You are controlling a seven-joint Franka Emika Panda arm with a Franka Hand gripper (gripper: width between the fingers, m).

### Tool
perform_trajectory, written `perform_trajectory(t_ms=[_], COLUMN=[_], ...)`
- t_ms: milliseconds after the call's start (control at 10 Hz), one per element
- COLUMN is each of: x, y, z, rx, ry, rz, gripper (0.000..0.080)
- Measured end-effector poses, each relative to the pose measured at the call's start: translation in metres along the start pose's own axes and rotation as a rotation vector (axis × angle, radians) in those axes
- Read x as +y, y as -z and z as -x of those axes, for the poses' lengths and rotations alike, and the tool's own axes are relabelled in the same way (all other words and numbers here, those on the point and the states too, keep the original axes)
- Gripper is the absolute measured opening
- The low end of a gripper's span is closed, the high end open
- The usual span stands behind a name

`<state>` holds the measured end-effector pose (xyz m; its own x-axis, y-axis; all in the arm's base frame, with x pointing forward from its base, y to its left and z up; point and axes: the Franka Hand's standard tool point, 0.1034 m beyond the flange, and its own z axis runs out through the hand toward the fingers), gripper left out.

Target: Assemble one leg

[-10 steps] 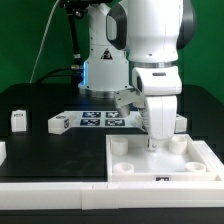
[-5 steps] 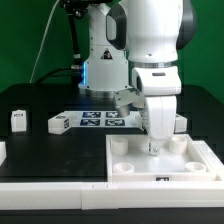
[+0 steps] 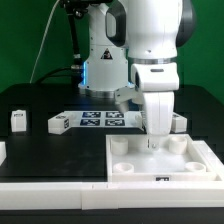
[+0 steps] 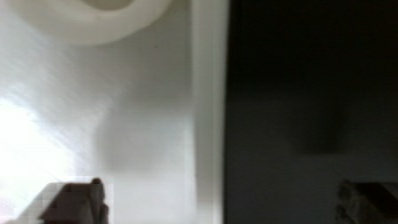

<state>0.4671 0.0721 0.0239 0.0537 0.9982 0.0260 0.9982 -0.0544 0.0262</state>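
The white square panel with round corner sockets lies at the front in the exterior view. My gripper hangs straight down over the panel's far edge, between two sockets. In the wrist view the gripper is open and empty. One dark fingertip is over the white panel and the other is over the black table. A round socket shows ahead. One leg lies on the table to the exterior view's left, another leg further left. Both are far from the gripper.
The marker board lies behind the panel, by the robot base. A further white piece with a tag sits to the right of the arm, and a white part shows at the left edge.
The hand has shifted very slightly over the panel's far edge. The jaws have opened, and no part has moved.
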Motion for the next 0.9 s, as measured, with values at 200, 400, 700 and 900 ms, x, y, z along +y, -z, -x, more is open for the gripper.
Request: perform_trajectory(t_ms=[200,400,700,900], x=[-0.014,-0.018,-0.019,-0.034], y=[0.023,0.026,0.025,0.021], z=[-0.001,-0.003,-0.004,-0.013], rx=[-0.007,-0.009,-0.001,0.014], ry=[-0.073,-0.121,-0.321,-0.644], rz=[0.020,0.022,0.016,0.012], gripper=[0.0649,0.0649,0.0649,0.0649])
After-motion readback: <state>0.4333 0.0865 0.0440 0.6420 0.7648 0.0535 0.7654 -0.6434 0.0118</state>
